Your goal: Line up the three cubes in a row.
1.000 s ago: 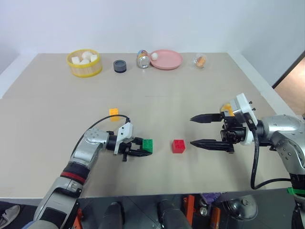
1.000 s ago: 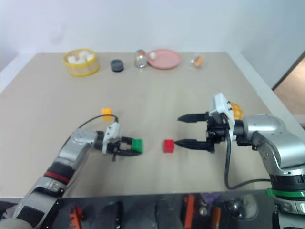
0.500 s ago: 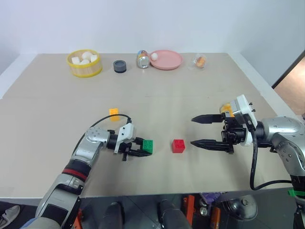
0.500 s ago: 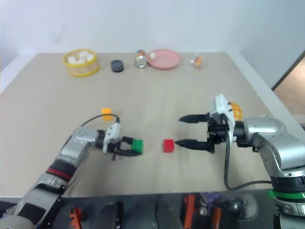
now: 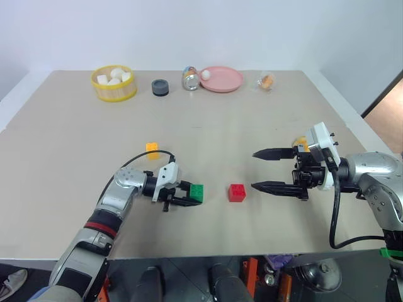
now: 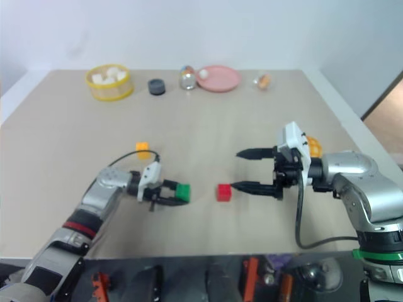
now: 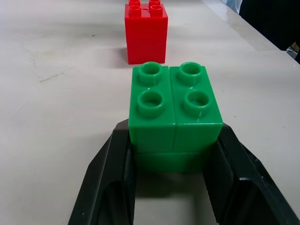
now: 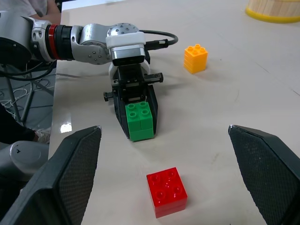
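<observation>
Green cube (image 5: 196, 192) sits clamped in my left pincer (image 5: 184, 194) on the counter (image 5: 208, 135) — straight beyond it stands the red cube (image 5: 237, 192), a gap between; my right pincer (image 5: 259, 170) gapes wide beyond the red.

Green cube (image 5: 196, 192), red cube (image 5: 237, 192), yellow-orange cube (image 5: 152, 148), beige table (image 5: 208, 132)

bright even light, soft shadows, faint glare on the table (image 7: 243, 33)
</observation>
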Action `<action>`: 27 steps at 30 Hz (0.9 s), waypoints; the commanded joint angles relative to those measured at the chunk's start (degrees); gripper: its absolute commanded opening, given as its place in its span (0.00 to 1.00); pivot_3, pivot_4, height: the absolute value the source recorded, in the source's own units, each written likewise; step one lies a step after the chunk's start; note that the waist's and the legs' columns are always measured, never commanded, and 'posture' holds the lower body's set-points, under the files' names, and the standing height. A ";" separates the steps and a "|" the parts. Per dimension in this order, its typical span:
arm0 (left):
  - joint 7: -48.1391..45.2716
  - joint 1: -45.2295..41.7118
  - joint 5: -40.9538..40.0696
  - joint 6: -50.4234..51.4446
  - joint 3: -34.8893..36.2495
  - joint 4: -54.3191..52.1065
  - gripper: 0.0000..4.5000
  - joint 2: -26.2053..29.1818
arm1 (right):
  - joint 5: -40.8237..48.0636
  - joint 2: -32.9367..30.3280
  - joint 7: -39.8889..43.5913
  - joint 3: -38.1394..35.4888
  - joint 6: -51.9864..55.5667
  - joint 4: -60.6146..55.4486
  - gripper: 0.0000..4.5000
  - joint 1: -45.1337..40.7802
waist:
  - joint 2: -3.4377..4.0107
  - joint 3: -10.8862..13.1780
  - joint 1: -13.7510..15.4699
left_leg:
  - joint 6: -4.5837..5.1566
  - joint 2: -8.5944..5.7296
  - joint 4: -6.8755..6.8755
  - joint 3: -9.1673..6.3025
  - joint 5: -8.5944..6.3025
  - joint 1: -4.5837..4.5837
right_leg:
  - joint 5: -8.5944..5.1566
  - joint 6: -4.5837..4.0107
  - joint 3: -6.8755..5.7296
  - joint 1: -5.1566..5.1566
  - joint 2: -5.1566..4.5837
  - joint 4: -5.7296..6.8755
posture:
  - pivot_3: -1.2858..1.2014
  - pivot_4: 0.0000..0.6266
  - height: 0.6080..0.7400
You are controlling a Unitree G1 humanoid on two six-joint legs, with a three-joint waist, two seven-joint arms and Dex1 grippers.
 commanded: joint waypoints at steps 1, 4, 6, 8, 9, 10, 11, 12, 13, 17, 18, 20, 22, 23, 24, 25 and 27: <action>0.59 -0.97 0.28 -0.98 0.19 0.63 0.30 -0.27 | -0.14 -0.04 -0.16 -1.04 -0.75 -0.11 1.00 -1.43 | 0.00 0.00 0.02 | 0.00 0.00 0.01 0.00 0.00 0.00 | 0.00 0.00 0.00 0.00 -0.01 0.00 | 0.52 0.24 1.00; 0.96 -1.34 0.47 -1.32 0.25 1.18 0.30 -0.54 | -0.21 0.05 -0.12 -1.10 -0.75 -0.10 1.00 -1.49 | 0.00 0.00 0.09 | 0.00 -0.02 0.04 0.00 0.00 0.01 | 0.01 0.02 0.00 0.02 -0.02 0.00 | 0.52 0.24 1.00; 1.06 -1.55 0.66 -1.62 0.25 1.55 0.30 -0.69 | -0.39 0.19 -0.26 -1.10 -0.87 -0.01 1.00 -1.62 | 0.00 0.00 0.12 | 0.01 -0.03 0.06 -0.01 0.01 0.01 | 0.02 0.03 0.00 0.04 -0.03 0.00 | 0.52 0.24 1.00; 1.09 -1.67 0.76 -1.78 0.25 1.80 0.30 -0.78 | -0.53 0.32 -0.34 -1.09 -0.89 0.05 1.00 -1.72 | 0.00 0.00 0.12 | 0.02 -0.05 0.07 0.00 0.02 0.01 | 0.03 0.05 0.00 0.04 -0.06 0.00 | 0.52 0.24 1.00; 1.09 -1.72 0.80 -1.88 0.25 1.91 0.30 -0.80 | -0.62 0.39 -0.35 -1.07 -0.90 0.05 1.00 -1.74 | 0.01 0.00 0.12 | 0.03 -0.06 0.07 0.00 0.02 0.01 | 0.03 0.05 0.00 0.04 -0.07 0.00 | 0.52 0.24 1.00; 1.08 -1.74 0.82 -2.00 0.25 1.97 0.30 -0.80 | -0.68 0.45 -0.39 -1.08 -0.90 -0.02 1.00 -1.74 | 0.01 0.00 0.13 | 0.03 -0.06 0.07 0.00 0.02 0.01 | 0.03 0.05 0.00 0.04 -0.07 0.00 | 0.52 0.24 1.00; 1.06 -1.79 0.86 -2.12 0.23 2.08 0.30 -0.80 | -0.69 0.50 -0.43 -1.10 -0.85 -0.05 1.00 -1.75 | 0.01 0.00 0.13 | 0.03 -0.07 0.07 0.00 0.02 0.01 | 0.03 0.05 0.00 0.05 -0.08 0.00 | 0.52 0.24 1.00; 1.05 -1.90 0.90 -2.20 0.23 2.28 0.30 -0.84 | -0.73 0.55 -0.44 -1.11 -0.85 -0.06 1.00 -1.78 | 0.01 0.00 0.14 | 0.04 -0.07 0.07 0.00 0.03 0.01 | 0.03 0.05 0.00 0.05 -0.08 0.00 | 0.52 0.24 1.00; 1.11 -2.04 0.94 -2.26 0.25 2.49 0.30 -0.90 | -0.74 0.58 -0.47 -1.14 -0.83 -0.10 1.00 -1.79 | 0.01 0.00 0.14 | 0.04 -0.07 0.07 0.00 0.03 0.01 | 0.03 0.05 0.00 0.05 -0.08 0.00 | 0.52 0.24 1.00; 1.28 -2.64 0.74 -1.86 0.41 3.17 0.59 -1.27 | -0.79 0.75 -0.57 -1.16 -0.80 0.03 1.00 -2.03 | 0.01 0.00 0.21 | 0.06 -0.10 0.07 0.00 0.04 0.01 | 0.04 0.07 0.00 0.05 -0.11 0.00 | 0.52 0.24 1.00; 1.17 -2.72 0.64 -1.88 0.46 3.21 0.66 -1.31 | -0.83 0.78 -0.57 -1.14 -0.81 0.10 1.00 -2.11 | 0.01 0.00 0.22 | 0.07 -0.11 0.07 0.00 0.05 0.01 | 0.04 0.07 0.00 0.05 -0.12 0.00 | 0.52 0.24 1.00; 0.71 -2.74 0.37 -1.98 0.46 3.17 0.80 -1.33 | -0.86 0.85 -0.59 -1.12 -0.83 0.17 1.00 -2.21 | 0.01 0.00 0.22 | 0.09 -0.13 0.07 0.00 0.06 0.01 | 0.05 0.08 0.00 0.05 -0.14 0.00 | 0.52 0.24 1.00; 0.30 -2.58 0.14 -2.25 0.49 2.79 0.96 -1.19 | -0.85 0.96 -0.61 -1.05 -0.82 0.35 1.00 -2.45 | 0.01 0.00 0.22 | 0.09 -0.13 0.07 0.00 0.06 0.01 | 0.05 0.08 0.00 0.05 -0.15 0.00 | 0.52 0.24 1.00; 0.31 -2.44 0.14 -2.81 0.55 2.53 0.98 -1.13 | -0.90 0.99 -0.61 -0.98 -0.84 0.49 1.00 -2.58 | 0.01 0.00 0.22 | 0.09 -0.13 0.07 0.00 0.06 0.01 | 0.05 0.08 0.00 0.05 -0.15 0.00 | 0.52 0.24 1.00; 0.66 -2.35 0.43 -2.97 0.51 2.31 0.98 -0.96 | -0.92 1.01 -0.56 -0.95 -0.87 0.57 1.00 -2.65 | 0.01 0.00 0.22 | 0.09 -0.13 0.06 0.00 0.06 0.01 | 0.05 0.08 0.00 0.05 -0.15 0.00 | 0.52 0.24 1.00; -0.37 -1.94 -0.39 -2.53 0.59 1.38 0.98 -0.79 | -0.87 1.00 -0.52 -0.97 -0.84 0.58 1.00 -2.68 | 0.01 0.00 0.22 | 0.09 -0.13 0.06 0.00 0.06 0.00 | 0.05 0.08 0.00 0.04 -0.15 0.00 | 0.52 0.24 1.00; -1.51 -1.28 -1.94 -1.39 1.09 -0.34 0.98 -0.48 | -0.74 1.00 -0.43 -0.98 -0.72 0.73 1.00 -2.93 | 0.01 0.00 0.18 | 0.09 -0.13 0.05 0.00 0.06 -0.01 | 0.05 0.08 0.00 0.03 -0.15 0.00 | 0.52 0.24 1.00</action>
